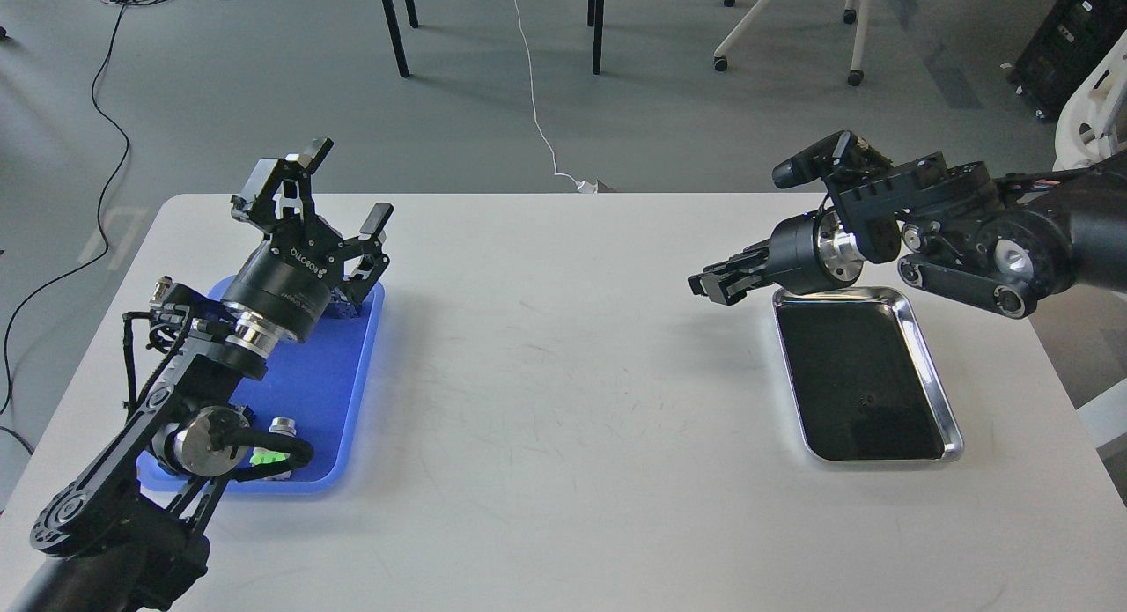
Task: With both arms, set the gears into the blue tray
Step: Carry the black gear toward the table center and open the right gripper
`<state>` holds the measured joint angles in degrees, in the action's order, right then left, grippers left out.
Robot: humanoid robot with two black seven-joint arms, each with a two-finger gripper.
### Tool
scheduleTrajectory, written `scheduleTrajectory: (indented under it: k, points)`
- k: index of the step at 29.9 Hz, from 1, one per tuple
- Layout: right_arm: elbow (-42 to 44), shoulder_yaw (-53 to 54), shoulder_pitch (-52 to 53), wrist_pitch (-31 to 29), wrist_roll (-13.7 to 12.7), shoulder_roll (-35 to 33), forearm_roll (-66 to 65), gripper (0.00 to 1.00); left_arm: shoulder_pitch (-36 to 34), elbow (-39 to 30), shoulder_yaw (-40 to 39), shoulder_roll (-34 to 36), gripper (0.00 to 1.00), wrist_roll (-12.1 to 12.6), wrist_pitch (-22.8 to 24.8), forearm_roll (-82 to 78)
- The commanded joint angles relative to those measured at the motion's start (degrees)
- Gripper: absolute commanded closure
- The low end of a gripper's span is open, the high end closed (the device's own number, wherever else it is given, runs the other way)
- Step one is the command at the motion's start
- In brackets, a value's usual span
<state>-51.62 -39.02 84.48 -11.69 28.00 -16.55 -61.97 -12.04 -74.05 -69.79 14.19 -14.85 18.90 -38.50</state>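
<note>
Lying bright at left frame, blue tray (pixel 339 392); left gripper (pixel 343 189) spread wide above; right gripper (pixel 709 286) pinched together.

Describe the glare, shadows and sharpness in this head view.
Head view: sharp overall; the steel tray rim glints while its inside reads almost black; the blue tray casts a bluish tint onto the white table; soft shadows lie under both arms.
</note>
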Motion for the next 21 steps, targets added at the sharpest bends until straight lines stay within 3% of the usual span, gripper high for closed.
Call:
scheduleTrajectory:
  k: [1, 9, 21]
  points:
    - [0.64, -0.87, -0.54, 0.17, 0.0, 6.6, 2.99, 0.83, 0.09, -0.22, 0.0, 0.58, 0.02, 0.0, 0.0, 0.0]
    - [3.02, -3.69, -4.14, 0.88, 0.0, 13.82, 3.96, 0.83, 0.17, -0.31, 0.0, 0.67, 0.02, 0.0, 0.0, -0.09]
    - [2.93, -3.69, -6.26, 1.76, 0.0, 13.3, 4.14, 0.81, 0.17, -0.31, 0.0, 0.67, 0.02, 0.0, -0.09, 0.0]
